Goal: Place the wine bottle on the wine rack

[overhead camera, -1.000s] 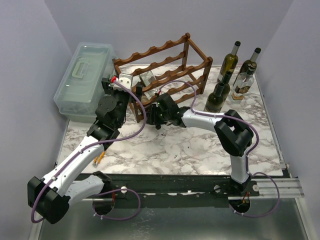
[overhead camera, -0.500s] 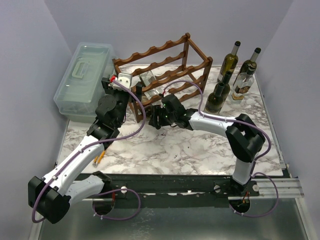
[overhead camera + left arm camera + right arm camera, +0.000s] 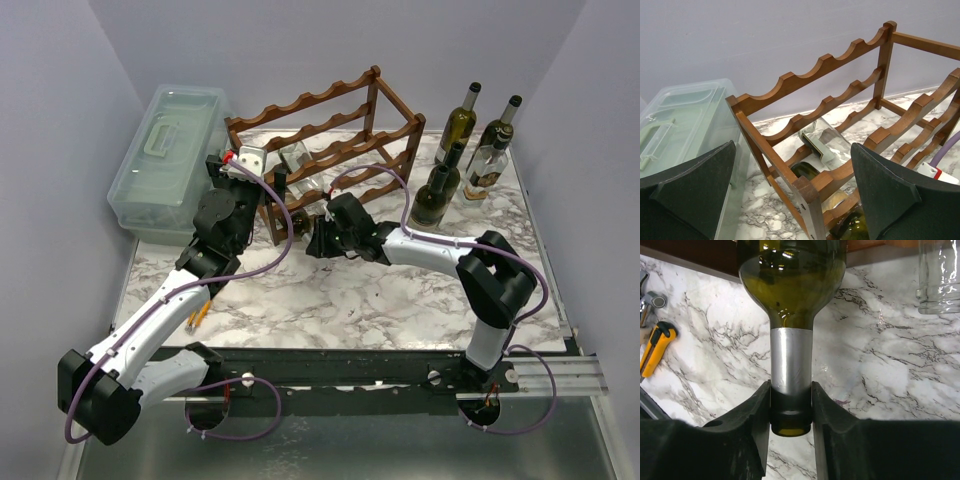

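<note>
The dark reddish-brown wine rack (image 3: 330, 140) stands at the back of the marble table; it also shows in the left wrist view (image 3: 815, 95). My right gripper (image 3: 318, 238) is shut on the silver-foiled neck of a green wine bottle (image 3: 792, 275). The jaws press on both sides of the neck just above the mouth (image 3: 791, 412). The bottle lies flat with its body on the rack's bottom tier. My left gripper (image 3: 800, 200) is wide open and empty, held up in front of the rack's front left corner post (image 3: 807, 197). A clear bottle (image 3: 825, 142) lies in the rack.
A pale green plastic box (image 3: 165, 160) sits left of the rack. Five bottles stand at the back right, one being (image 3: 438, 190). A yellow-handled tool (image 3: 655, 347) lies on the marble by the left arm (image 3: 198, 315). A clear glass item (image 3: 938, 280) is near the bottle.
My right arm's elbow has swung to the right and its gripper has shifted slightly towards the near edge with the bottle neck in it. The left arm has hardly moved.
</note>
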`<state>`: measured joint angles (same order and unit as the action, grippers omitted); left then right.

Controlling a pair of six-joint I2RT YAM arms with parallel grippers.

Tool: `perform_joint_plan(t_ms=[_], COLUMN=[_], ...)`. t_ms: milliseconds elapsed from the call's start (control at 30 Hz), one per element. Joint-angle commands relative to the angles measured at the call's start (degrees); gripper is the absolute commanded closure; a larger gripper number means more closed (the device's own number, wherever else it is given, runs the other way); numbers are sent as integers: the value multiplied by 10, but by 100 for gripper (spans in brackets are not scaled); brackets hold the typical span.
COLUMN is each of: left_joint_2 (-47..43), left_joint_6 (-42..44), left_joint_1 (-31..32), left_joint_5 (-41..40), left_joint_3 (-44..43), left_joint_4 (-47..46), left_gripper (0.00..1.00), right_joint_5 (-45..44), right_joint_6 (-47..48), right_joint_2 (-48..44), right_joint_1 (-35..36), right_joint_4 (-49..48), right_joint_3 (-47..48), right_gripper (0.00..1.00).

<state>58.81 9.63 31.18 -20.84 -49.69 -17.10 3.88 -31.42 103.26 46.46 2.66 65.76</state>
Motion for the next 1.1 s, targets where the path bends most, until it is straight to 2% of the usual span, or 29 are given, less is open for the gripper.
perform_joint_plan(t_ms=[0,133,233,767,1067], left_joint_2=[3,2,3,2,1], left_joint_6=[-7,-8,-8,-13,-15], left_joint_1=[-3,-3,-4,-3,-3], left_joint_5=[11,12,13,17,19], left_joint_3=[7,7,7,6,7], left_joint_4=[-12,-11,-11,-11,-11], left_gripper=[2,2,2,2,2], right_joint_5=[8,22,21,-34,-29], right_joint_6=[2,-9,-10,26,35], right_joint_2=[-6,2,21,85,111], right_joint_1=[0,1,1,0,1], right_joint_4=[-10,-43,-54,-79,-86], right_joint_3=[-13,-31,-35,23,48], right_gripper=[71,90,99,99,99])
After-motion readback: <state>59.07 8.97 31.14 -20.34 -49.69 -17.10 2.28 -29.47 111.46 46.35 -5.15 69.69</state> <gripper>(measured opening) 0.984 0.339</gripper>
